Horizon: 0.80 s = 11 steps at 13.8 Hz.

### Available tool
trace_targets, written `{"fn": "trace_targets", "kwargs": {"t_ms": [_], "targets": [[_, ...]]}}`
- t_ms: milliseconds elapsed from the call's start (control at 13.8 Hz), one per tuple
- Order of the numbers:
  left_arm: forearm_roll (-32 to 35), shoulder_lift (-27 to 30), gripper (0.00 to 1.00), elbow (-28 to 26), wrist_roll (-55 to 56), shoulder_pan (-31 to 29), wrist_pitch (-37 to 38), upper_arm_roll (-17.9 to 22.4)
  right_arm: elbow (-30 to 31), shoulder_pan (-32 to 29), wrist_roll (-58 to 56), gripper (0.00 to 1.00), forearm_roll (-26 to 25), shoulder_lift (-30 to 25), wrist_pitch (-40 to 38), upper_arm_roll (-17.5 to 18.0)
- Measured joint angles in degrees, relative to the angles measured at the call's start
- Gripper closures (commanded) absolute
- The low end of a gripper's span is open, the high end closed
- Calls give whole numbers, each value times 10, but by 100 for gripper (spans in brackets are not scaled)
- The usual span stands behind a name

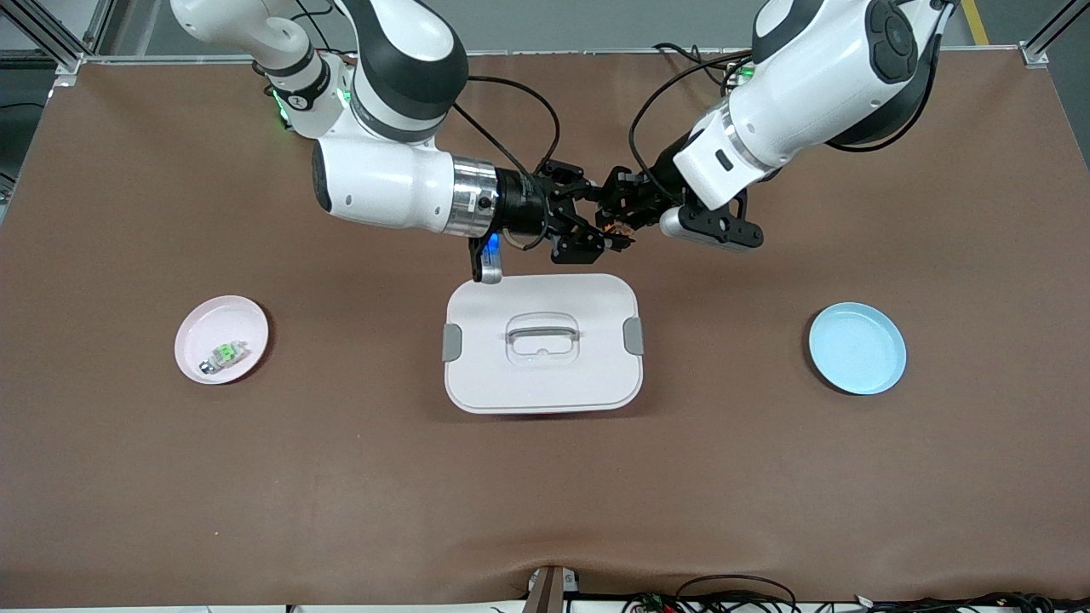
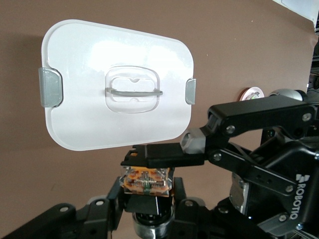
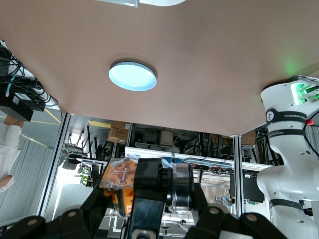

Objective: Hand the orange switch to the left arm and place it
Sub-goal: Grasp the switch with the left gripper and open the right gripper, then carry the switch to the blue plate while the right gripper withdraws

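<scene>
Orange switch (image 1: 616, 228) sits between my two grippers, in the air over the table beside the box (image 1: 542, 343). My left gripper (image 2: 147, 185) clamps it; my right gripper (image 1: 596, 232) meets it, grip state indeterminable. Judged best: confirm one firm hold before releasing, staying above the lid

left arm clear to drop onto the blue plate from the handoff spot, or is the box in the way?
Probably clear. The left gripper meets the right gripper at the orange switch, farther from the camera than the box. The blue plate lies bare toward the left arm's end, so the box isn't between them.
</scene>
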<state>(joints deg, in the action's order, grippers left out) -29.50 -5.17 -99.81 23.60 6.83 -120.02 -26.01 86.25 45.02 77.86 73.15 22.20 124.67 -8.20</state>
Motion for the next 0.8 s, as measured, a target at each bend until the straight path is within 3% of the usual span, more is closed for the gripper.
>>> {"fn": "trace_targets", "kwargs": {"t_ms": [72,145,290,362,435,797], "targets": [[0,0,100,0,0,0,0,0,0,0,0,74,0,0,0,0],[0,0,100,0,0,0,0,0,0,0,0,64,0,0,0,0],[0,0,100,0,-1,0,0,0,0,0,1,34,0,0,0,0],[0,0,100,0,-1,0,0,0,0,0,4,9,0,0,0,0],[0,0,100,0,-1,0,1,0,0,0,8,0,1,1,0,0],[36,-1,100,-2,0,-10,6,9,-1,-2,25,0,1,1,3,-3]]}}
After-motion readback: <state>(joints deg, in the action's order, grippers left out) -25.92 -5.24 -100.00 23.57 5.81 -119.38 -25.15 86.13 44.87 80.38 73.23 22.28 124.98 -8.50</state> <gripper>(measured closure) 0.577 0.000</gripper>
